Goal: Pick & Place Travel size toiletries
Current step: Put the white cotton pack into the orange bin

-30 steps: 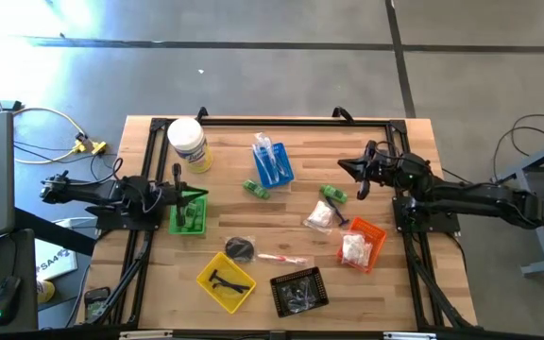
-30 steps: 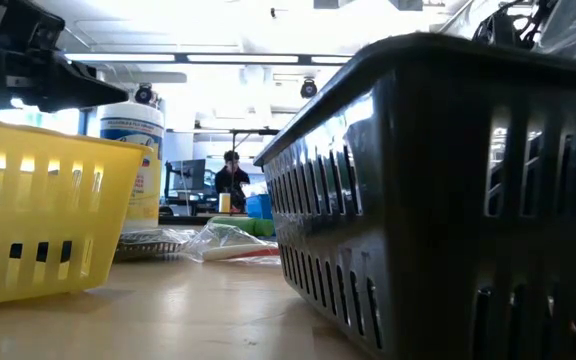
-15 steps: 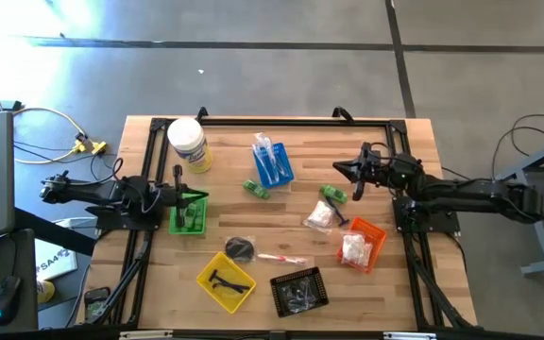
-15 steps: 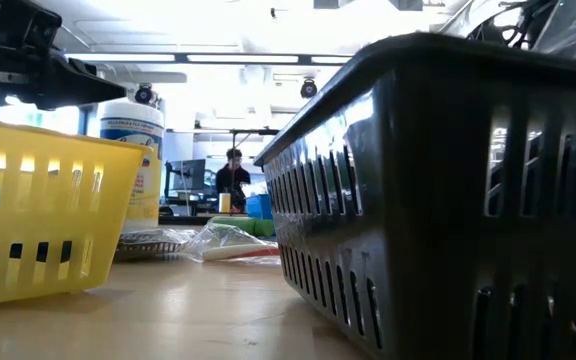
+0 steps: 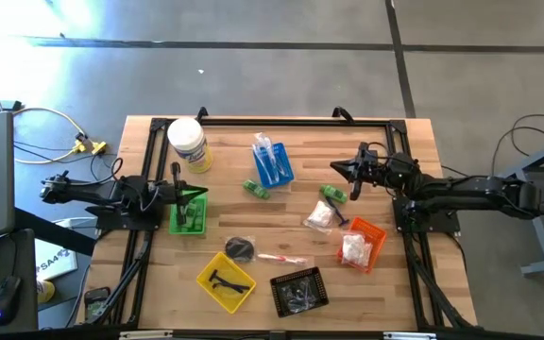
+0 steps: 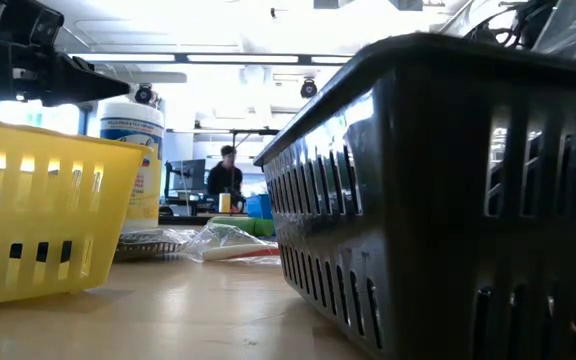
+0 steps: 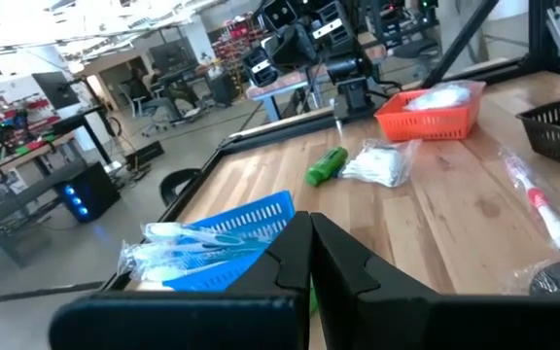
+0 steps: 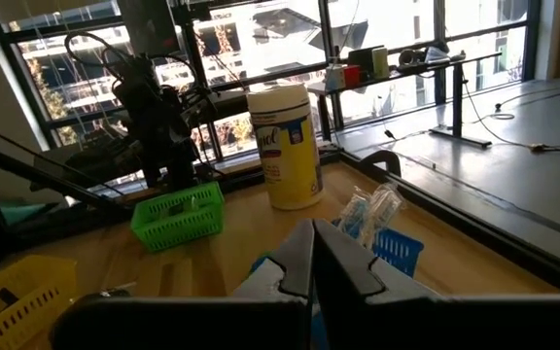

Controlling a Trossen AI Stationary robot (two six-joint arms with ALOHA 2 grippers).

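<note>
Leftward my right gripper [image 5: 336, 167] has crept, fingers shut and empty, above the green bottle [image 5: 333, 194] beside the white sachet [image 5: 318, 216]. I'd open wide before descending. Left gripper [image 5: 176, 171] waits shut.

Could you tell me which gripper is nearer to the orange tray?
The right gripper, shut, hangs just up-table of the orange tray. The left gripper, also shut, sits over the green tray across the table.
</note>
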